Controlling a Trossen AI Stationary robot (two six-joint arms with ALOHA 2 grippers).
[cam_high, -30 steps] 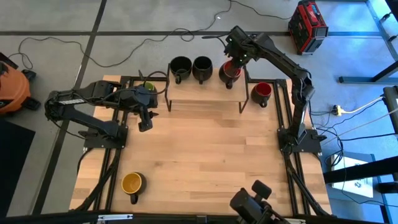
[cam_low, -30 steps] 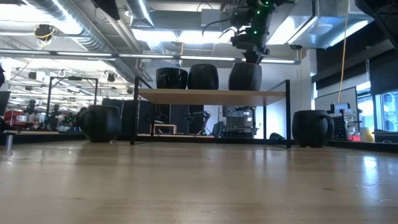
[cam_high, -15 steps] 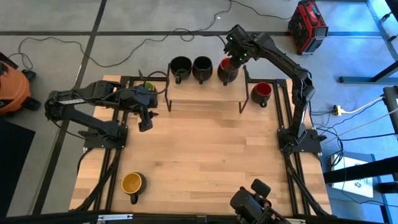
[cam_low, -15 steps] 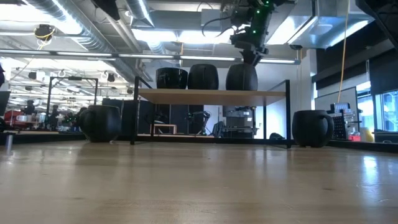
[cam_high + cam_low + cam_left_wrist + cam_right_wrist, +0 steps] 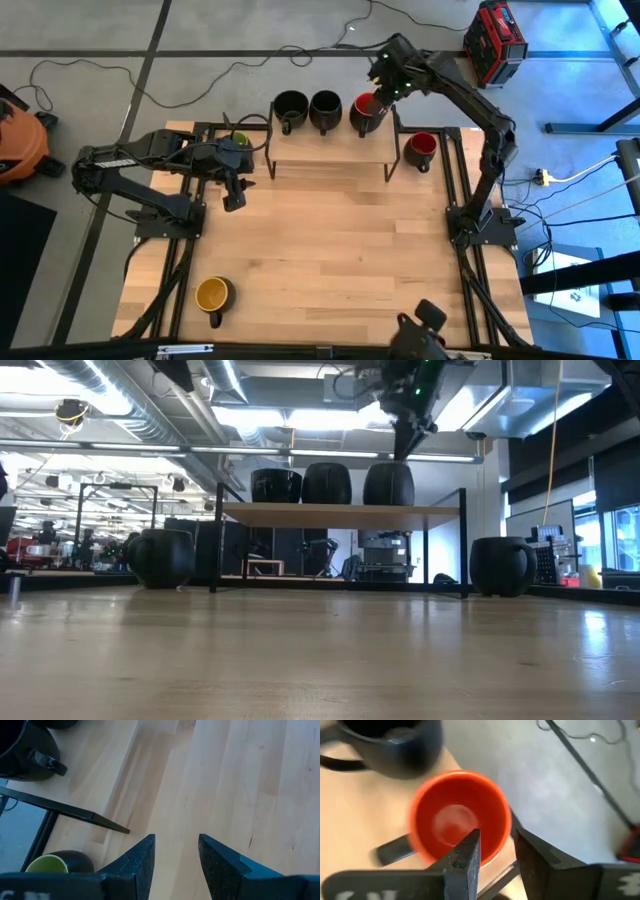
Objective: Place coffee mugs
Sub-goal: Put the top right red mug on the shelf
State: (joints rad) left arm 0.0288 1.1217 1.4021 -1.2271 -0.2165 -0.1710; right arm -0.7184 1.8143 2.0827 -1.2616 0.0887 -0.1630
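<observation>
Three mugs stand on the raised shelf (image 5: pixel 330 150) at the table's far edge: two with black insides (image 5: pixel 290 107) (image 5: pixel 325 105) and the orange-red mug (image 5: pixel 366 108) (image 5: pixel 460 817) at the right end. My right gripper (image 5: pixel 384 87) (image 5: pixel 405 448) (image 5: pixel 497 835) hovers open just above that mug's far-right rim, clear of it. The dark red mug (image 5: pixel 420 148) sits on the table right of the shelf. The green mug (image 5: pixel 238 139) (image 5: pixel 47 862) stands left of the shelf, the yellow mug (image 5: pixel 213 295) near the left front corner. My left gripper (image 5: pixel 233 198) (image 5: pixel 176 837) waits open beside the green mug.
The shelf's black legs (image 5: pixel 272 160) (image 5: pixel 390 165) and the black frame rails along both table sides (image 5: pixel 455 190) stand near the arms. Bare wooden tabletop (image 5: pixel 330 250) fills the middle and near part. A camera mount (image 5: pixel 425 320) sits at the near edge.
My right gripper carried the orange-red mug a little toward the table's left along the shelf, beside the black mugs. It then came off the mug, rising a little. The mug now stands upright on the shelf by itself.
</observation>
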